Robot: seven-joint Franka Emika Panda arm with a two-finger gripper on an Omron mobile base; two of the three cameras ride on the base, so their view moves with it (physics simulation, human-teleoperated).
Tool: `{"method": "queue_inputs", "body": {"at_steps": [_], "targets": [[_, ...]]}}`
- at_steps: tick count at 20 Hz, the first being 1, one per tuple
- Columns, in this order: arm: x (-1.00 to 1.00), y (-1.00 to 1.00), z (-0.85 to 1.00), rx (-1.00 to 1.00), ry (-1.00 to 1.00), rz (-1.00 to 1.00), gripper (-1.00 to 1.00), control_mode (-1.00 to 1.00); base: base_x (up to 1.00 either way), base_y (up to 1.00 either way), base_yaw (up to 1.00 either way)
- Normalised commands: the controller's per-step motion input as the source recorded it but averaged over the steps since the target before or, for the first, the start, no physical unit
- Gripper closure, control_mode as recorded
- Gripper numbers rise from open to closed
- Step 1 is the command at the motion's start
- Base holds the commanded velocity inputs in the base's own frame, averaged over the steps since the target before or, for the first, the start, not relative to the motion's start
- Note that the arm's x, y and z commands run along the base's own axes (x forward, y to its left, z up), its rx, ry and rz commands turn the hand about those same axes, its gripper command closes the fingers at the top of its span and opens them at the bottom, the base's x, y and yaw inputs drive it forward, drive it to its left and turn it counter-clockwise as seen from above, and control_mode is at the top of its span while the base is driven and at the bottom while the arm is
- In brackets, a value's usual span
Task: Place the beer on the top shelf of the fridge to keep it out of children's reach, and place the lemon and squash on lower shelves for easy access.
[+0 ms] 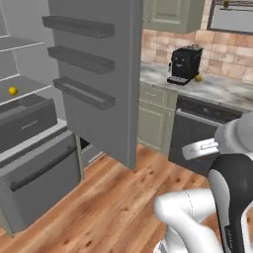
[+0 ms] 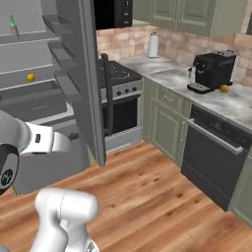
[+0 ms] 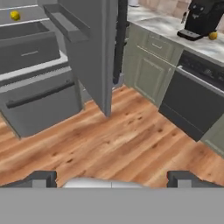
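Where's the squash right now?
The squash sits on the kitchen counter right beside the black coffee machine, to the right of the open fridge. It also appears in the left base view.

Place: home kitchen.
Left of frame: fridge standing open, shelves and drawer inside.
Right: green cabinets, marble counter, dishwasher.
Upper right: coffee machine, brick backsplash.
Centre: stove.
Bottom: wood floor.
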Motion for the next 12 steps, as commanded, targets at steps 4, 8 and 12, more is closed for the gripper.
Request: {"method": "queue_inputs", "body": {"at_steps": [4,8,12], "targets": [[0.0,0.0,0.0,0.0,0.0,0.0,-1.0,1.0,0.38,-0.15,-0.52],[0.0,0.0,0.0,0.0,0.0,0.0,-1.0,1.0,0.58,-0.25,-0.43],[0.0,0.0,0.0,0.0,0.0,0.0,-1.0,1.0,0.7,-0.28,-0.34]]}}
